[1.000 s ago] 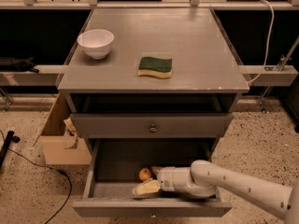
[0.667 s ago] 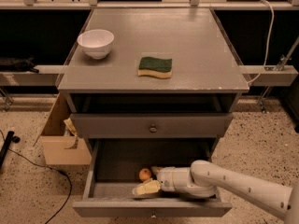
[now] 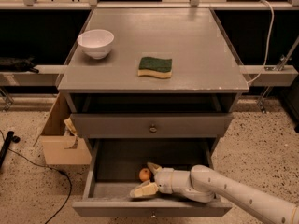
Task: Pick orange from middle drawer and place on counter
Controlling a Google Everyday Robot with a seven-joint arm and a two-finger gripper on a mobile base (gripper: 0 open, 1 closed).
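Chunky white arm (image 3: pixel 243 197), all rounded
Small dark dots along it; cream-fingered gripper (image 3: pixel 141 180) down in the middle drawer (image 3: pixel 117 208).

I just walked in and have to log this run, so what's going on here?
The robot's arm reaches into the open middle drawer. Its tool is low inside, with its fingers spread on either side of the orange, not closed on it. On the counter above sit a white bowl and a green-and-yellow sponge.
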